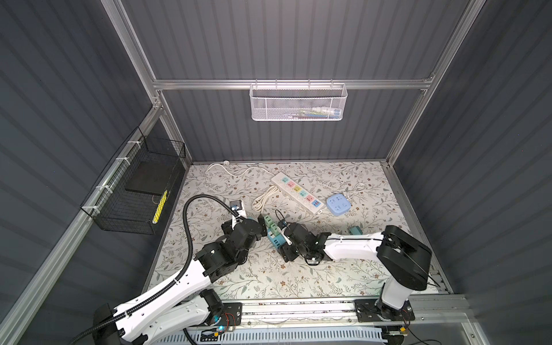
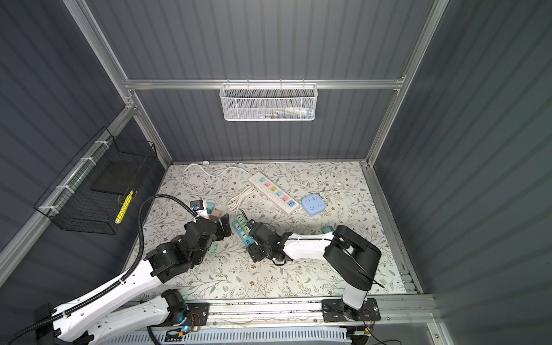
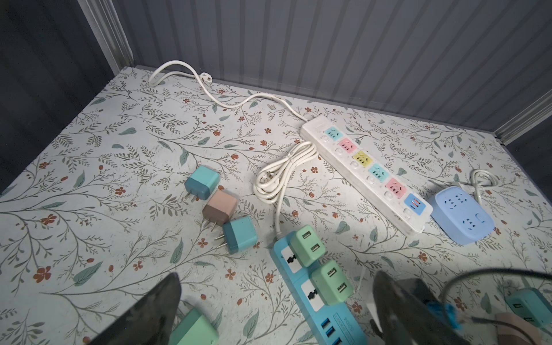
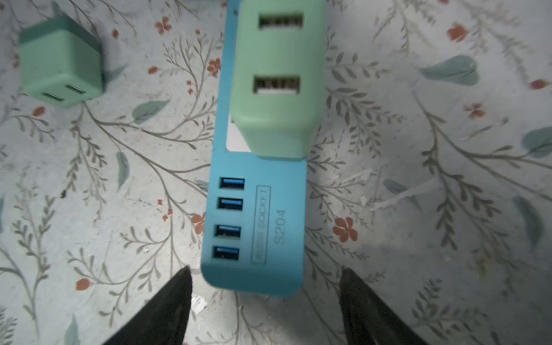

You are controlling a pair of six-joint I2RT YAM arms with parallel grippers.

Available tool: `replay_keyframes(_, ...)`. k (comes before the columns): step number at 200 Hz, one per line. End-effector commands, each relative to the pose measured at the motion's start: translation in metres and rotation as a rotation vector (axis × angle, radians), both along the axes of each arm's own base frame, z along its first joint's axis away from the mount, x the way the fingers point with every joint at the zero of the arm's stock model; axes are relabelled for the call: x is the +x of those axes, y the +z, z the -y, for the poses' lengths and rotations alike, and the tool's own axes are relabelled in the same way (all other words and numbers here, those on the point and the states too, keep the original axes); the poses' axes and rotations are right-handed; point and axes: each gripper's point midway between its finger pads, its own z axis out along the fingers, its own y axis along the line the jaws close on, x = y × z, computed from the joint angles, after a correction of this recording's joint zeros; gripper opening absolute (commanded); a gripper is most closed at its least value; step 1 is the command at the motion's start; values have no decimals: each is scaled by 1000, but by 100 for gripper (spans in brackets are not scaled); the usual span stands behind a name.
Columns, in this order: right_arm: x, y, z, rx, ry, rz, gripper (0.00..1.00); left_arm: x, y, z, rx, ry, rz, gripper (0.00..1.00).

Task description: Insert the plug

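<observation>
Green plug (image 4: 276, 77) on the blue strip (image 4: 260, 224), just beyond the spread, empty right pincer (image 4: 265, 269).

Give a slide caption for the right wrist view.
Open right pincer facing blue power strip with green charger plugged in.

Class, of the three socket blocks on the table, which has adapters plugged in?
The bright blue strip with the USB ports: two green adapters sit in it. The white strip and the pale blue square block have empty sockets.

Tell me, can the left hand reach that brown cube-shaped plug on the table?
Probably yes: the open left hand faces the brown cube-shaped plug from close by, though teal plugs crowd it.
</observation>
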Motion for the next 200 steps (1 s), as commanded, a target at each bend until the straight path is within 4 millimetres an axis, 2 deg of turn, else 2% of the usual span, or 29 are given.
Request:
replay_keyframes(1,8,-7,-10,-6,-15,-16,73,1,14,-4,-4,8,30,100)
replay_keyframes(20,14,-9,-13,-9,-33,-11,68,-2,11,-10,-6,17,30,100)
replay_keyframes(43,24,-4,-17,13,-61,27,60,-6,9,-15,-3,22,31,100)
replay_keyframes(71,37,2,-34,42,-37,53,53,-7,12,-15,-17,13,34,100)
replay_keyframes(91,60,0,-41,58,-58,62,49,-7,15,-16,-15,14,39,100)
replay_keyframes(113,94,-1,-50,38,-82,55,48,-7,17,-16,-7,12,36,100)
replay_keyframes(142,130,4,-64,42,-98,45,51,-7,17,-17,-1,12,34,100)
replay_keyframes(166,147,4,-75,44,-94,30,57,-8,17,-19,-8,18,39,100)
replay_keyframes(182,149,4,-79,56,-85,4,66,-7,17,-18,-6,17,39,100)
replay_keyframes(200,141,21,-79,86,-60,-1,73,-6,19,-16,-2,12,42,100)
